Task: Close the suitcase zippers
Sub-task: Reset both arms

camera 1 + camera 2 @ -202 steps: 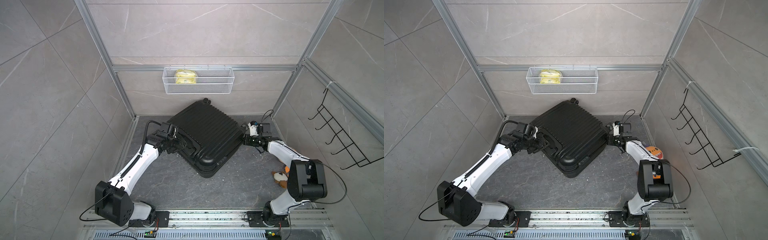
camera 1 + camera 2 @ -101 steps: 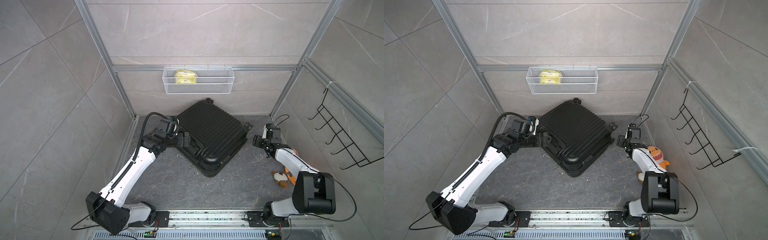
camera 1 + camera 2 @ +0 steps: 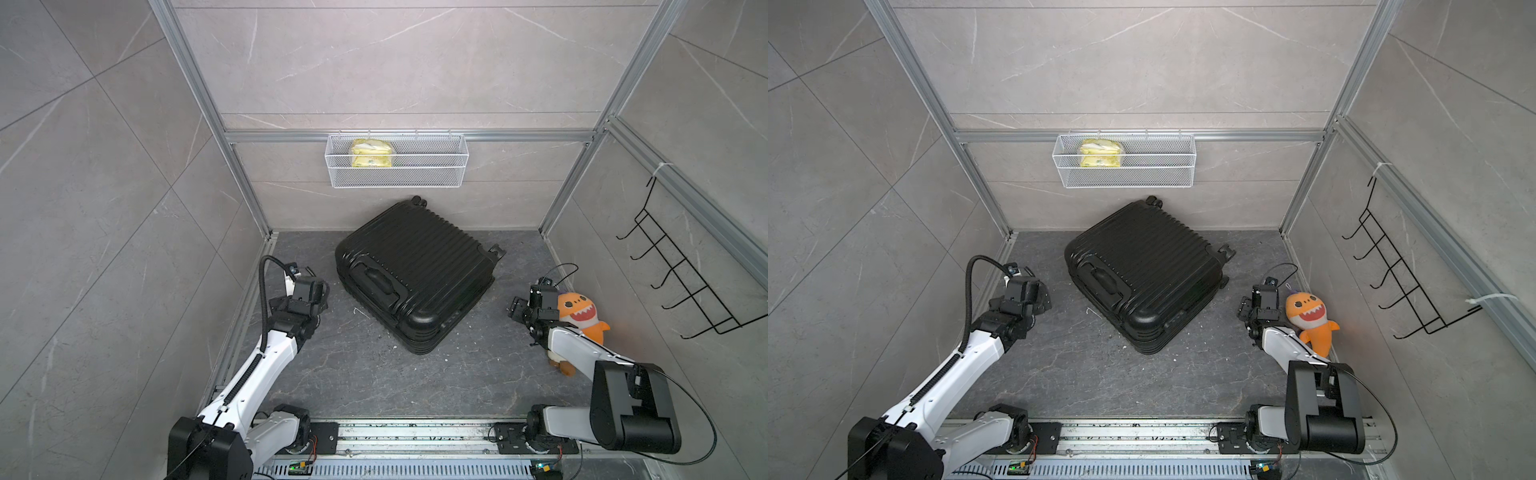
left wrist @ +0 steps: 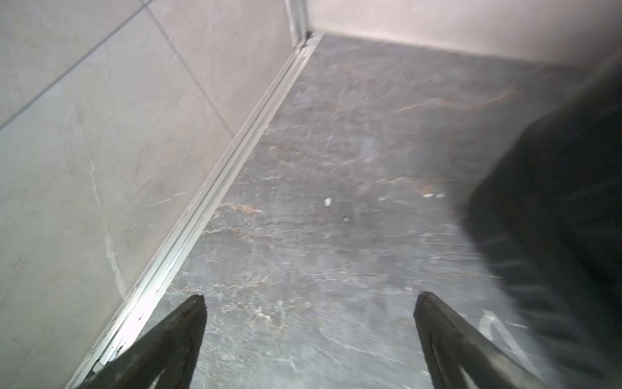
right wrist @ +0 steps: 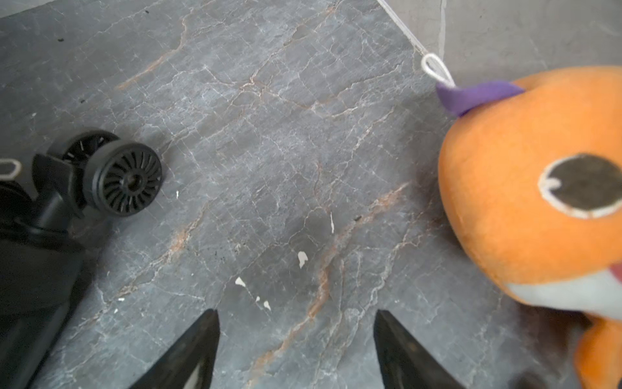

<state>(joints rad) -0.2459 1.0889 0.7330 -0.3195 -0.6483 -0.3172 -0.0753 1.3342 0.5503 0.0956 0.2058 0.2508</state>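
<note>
In both top views I've got the suitcase (image 3: 415,274) lying closed and flat, skewed mid-desk (image 3: 365,374), one corner near the back wall. The left wrist view shows the left end effector (image 4: 309,299): spread wide, empty, the case a blur alongside. On the right wrist view, the right end effector (image 5: 296,315) is parted and empty, with open desk between a wheel (image 5: 123,178) and the plush shark (image 5: 538,188).

left gripper (image 4: 309,299): off the suitcase (image 3: 415,266) handle side, drawn back toward the floor's left edge; fingers (image 4: 188,320) now spread wide
right gripper (image 5: 296,315): off the suitcase's right corner, pulled back toward the right edge beside the orange plush (image 3: 579,309); fingers parted from nearly closed
</note>
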